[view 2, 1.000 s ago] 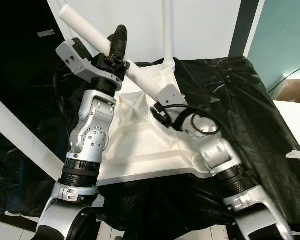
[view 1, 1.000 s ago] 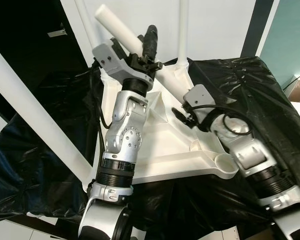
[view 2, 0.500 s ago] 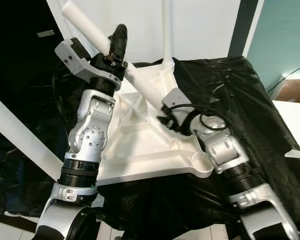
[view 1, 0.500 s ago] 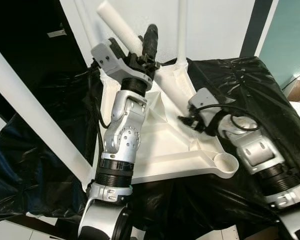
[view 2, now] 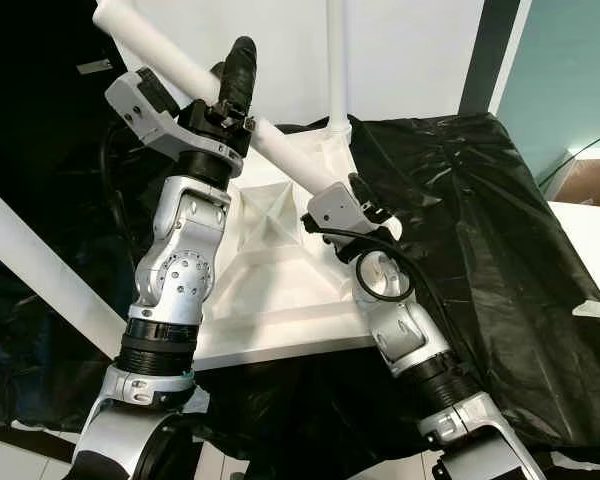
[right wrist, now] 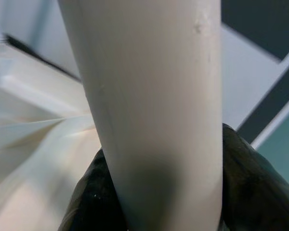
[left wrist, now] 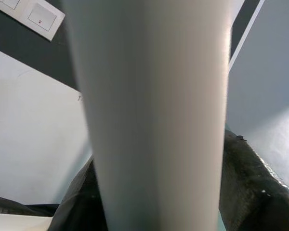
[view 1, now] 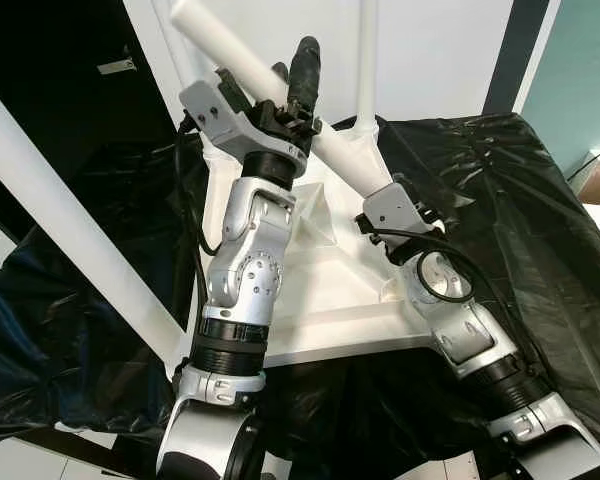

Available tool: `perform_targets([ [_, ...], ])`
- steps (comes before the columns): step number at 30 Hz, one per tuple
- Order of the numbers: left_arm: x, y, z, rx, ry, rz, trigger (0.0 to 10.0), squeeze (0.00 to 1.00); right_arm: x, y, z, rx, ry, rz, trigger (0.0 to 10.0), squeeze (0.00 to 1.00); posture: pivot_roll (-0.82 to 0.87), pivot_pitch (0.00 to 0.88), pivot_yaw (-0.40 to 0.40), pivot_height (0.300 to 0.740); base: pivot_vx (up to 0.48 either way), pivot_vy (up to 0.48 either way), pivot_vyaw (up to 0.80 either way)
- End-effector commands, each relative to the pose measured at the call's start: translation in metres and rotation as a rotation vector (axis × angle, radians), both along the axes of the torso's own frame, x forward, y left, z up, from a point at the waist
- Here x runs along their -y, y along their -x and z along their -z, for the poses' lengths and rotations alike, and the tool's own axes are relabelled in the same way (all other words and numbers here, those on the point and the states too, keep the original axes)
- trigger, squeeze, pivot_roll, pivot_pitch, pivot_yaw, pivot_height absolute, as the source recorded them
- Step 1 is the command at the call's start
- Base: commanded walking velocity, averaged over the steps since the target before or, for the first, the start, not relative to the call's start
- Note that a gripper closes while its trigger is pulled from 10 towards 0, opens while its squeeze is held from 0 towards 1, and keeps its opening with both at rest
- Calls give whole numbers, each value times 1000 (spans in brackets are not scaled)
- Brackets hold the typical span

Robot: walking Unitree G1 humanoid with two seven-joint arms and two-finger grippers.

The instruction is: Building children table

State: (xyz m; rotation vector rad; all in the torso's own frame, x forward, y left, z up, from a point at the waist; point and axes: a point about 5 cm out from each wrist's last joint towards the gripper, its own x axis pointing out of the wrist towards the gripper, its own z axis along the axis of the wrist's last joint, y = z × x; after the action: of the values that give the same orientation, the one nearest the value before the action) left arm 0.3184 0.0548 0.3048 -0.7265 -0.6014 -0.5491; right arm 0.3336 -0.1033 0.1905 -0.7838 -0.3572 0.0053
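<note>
- The upturned white tabletop [view 1: 325, 290] lies underside-up on a black plastic sheet [view 1: 500, 190], so its corner sockets face up to take legs.
- One white table leg [view 1: 280, 100] slants from the right gripper up toward the robot's left; it looks not yet seated, since it leans while another leg [view 1: 366, 55] beside it stands upright.
- The left gripper [view 1: 290, 95] holds the slanted leg high on its shaft, fingers [view 1: 303, 70] closed round it; a high grip gives leverage to swing it upright.
- The right gripper [view 1: 380, 195] clasps the same leg low, near its lower end, probably to steady the base; in the right wrist view its dark fingers [right wrist: 245, 183] hug the tube on both sides.
- Hidden: the held leg's lower end sits behind the right wrist, so how far it reaches cannot be told.
- The near-right corner of the tabletop is covered by the right arm.
- A long white bar [view 1: 70, 230] crosses the near left, cut off at its upper end; it is a table leg fitted in the near-left corner.
</note>
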Motion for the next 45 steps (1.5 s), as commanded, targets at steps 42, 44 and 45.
perform_targets([
  [42,12,13,-9,168,-107,108,0,0,22,1,8,-530,156,-475,10000,0,-93,0,123,740,0,0,0],
  [44,12,14,-10,170,-108,108,0,0,20,0,13,-545,166,-481,7765,0,-82,0,121,740,0,0,0],
  [45,12,15,-10,174,-113,105,0,0,17,-1,15,-554,169,-493,4039,0,-77,0,118,740,0,0,0],
])
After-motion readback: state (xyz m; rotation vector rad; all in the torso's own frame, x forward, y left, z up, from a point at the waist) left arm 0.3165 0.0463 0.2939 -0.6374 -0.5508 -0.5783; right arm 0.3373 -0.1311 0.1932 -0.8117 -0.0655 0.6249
